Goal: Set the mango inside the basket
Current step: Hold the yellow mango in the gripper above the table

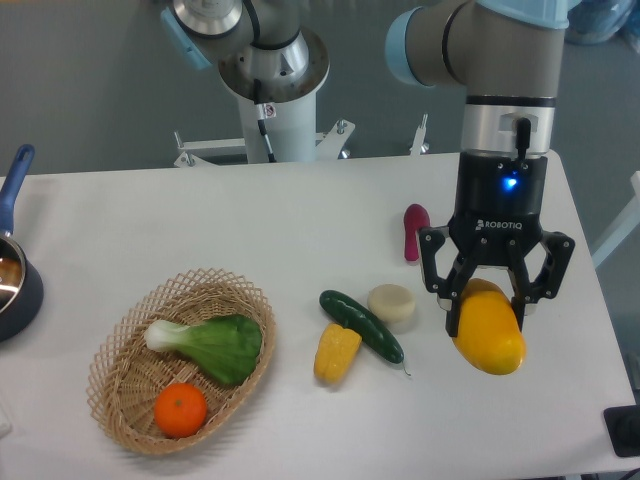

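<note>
Hand (490,312) positioned at right side of white tabletop (200,210), fingers pointing down and clamped on the mango (489,341). Mango glossy yellow with orange tinge at upper end, gripped near that upper end, lower bulk protruding below the fingertips and tilted toward lower right. Contact between mango and tabletop not determinable from this angle. Blue indicator lit on wrist housing above the hand.

Basket (112,355) located at lower left of tabletop, well apart from the mango. Light tan wicker, oval, openwork rim. Contents: leafy green vegetable (212,345) lying across the middle, white stem end toward the left; small round orange (181,409) at the near end, just beside the greens.

Between basket and hand, grouped near centre: dark green cucumber (361,325) lying diagonally; yellow corn piece (336,353) touching or just beside the cucumber on its near left side; pale round disc-shaped item (392,303) just beside the cucumber on its far right side. Dark red elongated item (415,231) farther back, in view just beside the finger on the picture's left, identity not clear.

Dark pot with blue handle (16,262) at far left edge, partly cut off by frame. Arm base (275,80) mounted behind the tabletop's far edge.
</note>
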Tool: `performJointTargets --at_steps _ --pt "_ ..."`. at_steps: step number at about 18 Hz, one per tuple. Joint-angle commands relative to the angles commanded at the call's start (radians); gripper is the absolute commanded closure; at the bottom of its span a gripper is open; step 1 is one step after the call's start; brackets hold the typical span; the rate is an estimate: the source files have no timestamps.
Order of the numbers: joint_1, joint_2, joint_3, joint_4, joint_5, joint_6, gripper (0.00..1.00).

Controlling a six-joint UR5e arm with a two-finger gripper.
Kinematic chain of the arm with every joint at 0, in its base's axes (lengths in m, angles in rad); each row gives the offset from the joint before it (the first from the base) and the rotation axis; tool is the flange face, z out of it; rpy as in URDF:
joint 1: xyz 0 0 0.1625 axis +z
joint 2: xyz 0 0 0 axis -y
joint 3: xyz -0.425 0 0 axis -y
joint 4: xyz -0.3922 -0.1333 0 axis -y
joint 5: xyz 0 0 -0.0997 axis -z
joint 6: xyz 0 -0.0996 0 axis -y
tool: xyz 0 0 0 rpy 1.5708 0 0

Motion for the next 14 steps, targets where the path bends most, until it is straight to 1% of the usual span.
performJointTargets --at_steps 5,14 --pt "-0.002 0.000 0.003 0.000 0.003 -0.003 0.73" --pt "-0.003 0.011 -0.014 -0.002 0.003 -0.012 0.73"
